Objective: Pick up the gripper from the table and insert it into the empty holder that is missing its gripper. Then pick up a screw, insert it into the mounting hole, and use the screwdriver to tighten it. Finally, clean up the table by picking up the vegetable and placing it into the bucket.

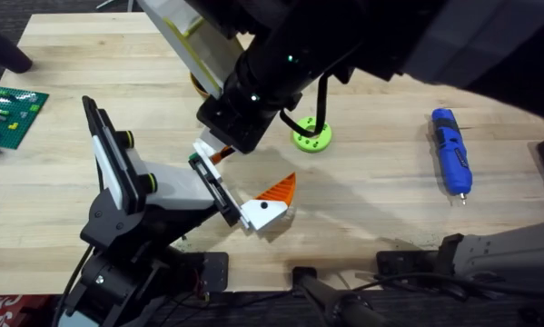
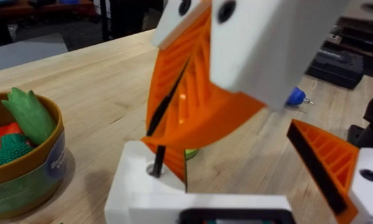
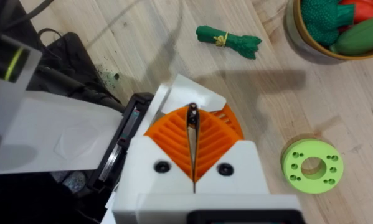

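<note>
Holder point(image 1: 167, 186): low left, part of the left arm's own gripper, long axis running right; gripper point(image 1: 270, 207) seated at its right end, orange finger pointing up-right. Insertion looks done.
Right gripper point(image 3: 193, 158): pads pinched narrow on screw point(image 3: 192, 116), upright, tip down at mounting hole. Judged: screw step underway.
Left gripper: open.
Vegetable point(image 3: 227, 41): on table beside bucket point(image 2: 25, 180); cleanup left.
Screwdriver point(image 1: 451, 152): far right, untouched, tip toward near edge.

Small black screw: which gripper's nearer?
Right. The right gripper is shut on the small black screw. The left gripper sits open just beneath, with the screw's tip at the hole in one white finger block.
</note>
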